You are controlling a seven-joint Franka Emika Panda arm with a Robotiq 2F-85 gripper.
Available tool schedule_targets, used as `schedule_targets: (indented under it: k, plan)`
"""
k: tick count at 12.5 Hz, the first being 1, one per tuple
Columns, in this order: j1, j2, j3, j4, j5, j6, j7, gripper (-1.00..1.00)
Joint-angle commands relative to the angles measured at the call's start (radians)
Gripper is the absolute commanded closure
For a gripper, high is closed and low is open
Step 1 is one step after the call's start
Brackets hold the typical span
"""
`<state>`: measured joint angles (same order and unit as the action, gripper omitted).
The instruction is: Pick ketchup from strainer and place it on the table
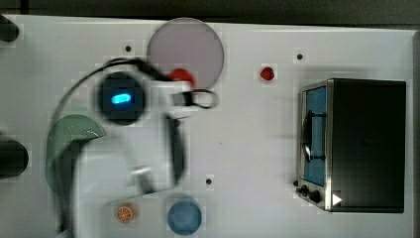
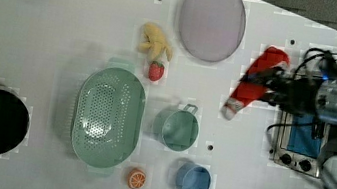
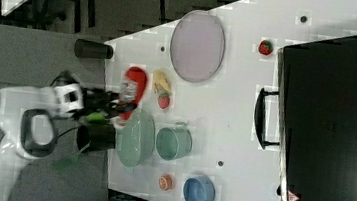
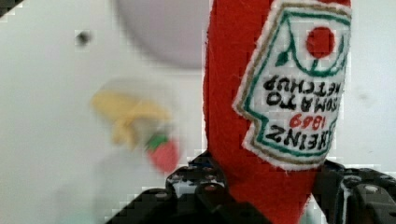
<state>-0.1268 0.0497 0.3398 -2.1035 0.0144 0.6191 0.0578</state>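
My gripper [image 4: 264, 186] is clamping the ketchup [image 4: 275, 93], a red plush bottle wearing a stitched white label with green edging. I am holding it in the air, away from the strainer [image 2: 108, 118], near the round plate [image 2: 212, 20].

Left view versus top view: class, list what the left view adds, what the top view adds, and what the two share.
Left view adds: the green cup, the yellow banana toy and the strawberry beside it.
Top view adds: a lone strawberry between plate and oven.
Shared: the ketchup held in the gripper, the strainer, the plate, the blue bowl and the orange slice.
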Motion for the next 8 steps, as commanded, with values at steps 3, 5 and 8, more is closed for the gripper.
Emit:
schedule_targets:
  k: [3, 5, 8]
  plan:
    - [-0.044, 0.037, -0.164, -0.069, 0.000, 0.007, -0.069, -0.12]
    - [-0.044, 0.072, -0.205, -0.093, 0.000, 0.040, -0.089, -0.12]
    - [-0.044, 0.149, -0.227, -0.144, 0.000, 0.099, -0.089, -0.21]
